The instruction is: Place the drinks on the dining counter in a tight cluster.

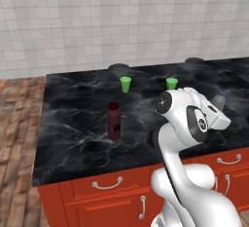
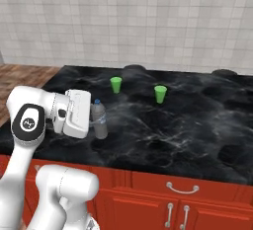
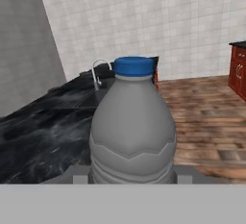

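**Clear bottle in the claw, red bottle waiting**

Starting at the left of the bench (image 1: 73, 123): the dark-red bottle (image 1: 114, 120) stands upright, closer to the left edge than the right and nearer the front edge than the back. Behind it, two green cups (image 1: 125, 84) sit toward the back edge. Then the claw (image 2: 94, 119), pinching the clear bottle (image 2: 100, 119) around its body, blue cap (image 3: 134, 66) up, close over the bench near its front edge. My read: this is the carry-and-place step. Next it needs to bring the bottle leftward, set it down just beside the red one, and only then let go.
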You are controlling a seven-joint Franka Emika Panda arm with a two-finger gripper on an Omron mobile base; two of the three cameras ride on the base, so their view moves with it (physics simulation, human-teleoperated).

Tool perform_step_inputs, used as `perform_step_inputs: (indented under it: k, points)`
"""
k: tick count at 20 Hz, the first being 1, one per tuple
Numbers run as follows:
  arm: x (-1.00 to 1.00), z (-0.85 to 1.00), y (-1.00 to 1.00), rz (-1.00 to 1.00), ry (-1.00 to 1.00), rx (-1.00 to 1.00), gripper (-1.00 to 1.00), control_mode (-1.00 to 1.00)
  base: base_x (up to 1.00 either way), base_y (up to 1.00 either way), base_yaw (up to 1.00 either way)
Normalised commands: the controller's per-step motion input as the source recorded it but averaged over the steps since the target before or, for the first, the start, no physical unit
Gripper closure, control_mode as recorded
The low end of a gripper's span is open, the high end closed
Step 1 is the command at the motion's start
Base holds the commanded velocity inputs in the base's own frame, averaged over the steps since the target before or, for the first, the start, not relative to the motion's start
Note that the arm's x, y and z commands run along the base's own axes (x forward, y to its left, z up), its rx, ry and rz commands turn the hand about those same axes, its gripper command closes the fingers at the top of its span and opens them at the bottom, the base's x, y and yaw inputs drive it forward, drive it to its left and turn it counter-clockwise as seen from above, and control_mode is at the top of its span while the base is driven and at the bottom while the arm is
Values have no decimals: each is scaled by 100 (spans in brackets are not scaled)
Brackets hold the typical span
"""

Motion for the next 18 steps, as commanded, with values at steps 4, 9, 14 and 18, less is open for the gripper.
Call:
perform_step_inputs:
  k: [4, 9, 14, 18]
  points:
    - [0, 0, 0, 0, 0, 0, 100, 100, 33, -41, 20]
    - [0, 0, 0, 0, 0, 0, 100, 100, 24, -22, 12]
    - [0, 0, 0, 0, 0, 0, 100, 100, 2, -1, 0]
    - [0, 0, 0, 0, 0, 0, 100, -100, 0, 0, 0]
